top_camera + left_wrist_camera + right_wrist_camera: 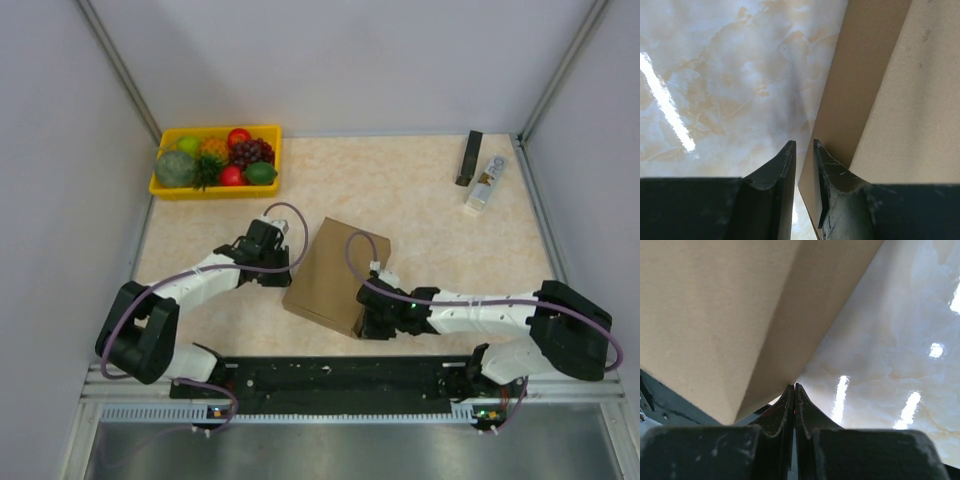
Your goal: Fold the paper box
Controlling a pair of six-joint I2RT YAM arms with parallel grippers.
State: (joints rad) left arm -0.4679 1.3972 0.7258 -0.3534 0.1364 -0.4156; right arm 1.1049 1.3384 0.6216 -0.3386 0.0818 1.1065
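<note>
The paper box (333, 272) is seen as plain brown cardboard, closed up into a low rectangular block with an unmarked top face. It is set near the middle of the marbled table (420, 190), turned askew to the table's edges, with one shaded side wall facing the near edge.

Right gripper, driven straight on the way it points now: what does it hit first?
The paper box: its lower edge sits right at the tips of the right gripper, whose jaws are shut. Whether they already touch is unclear; just right of that line lies only bare table.
</note>
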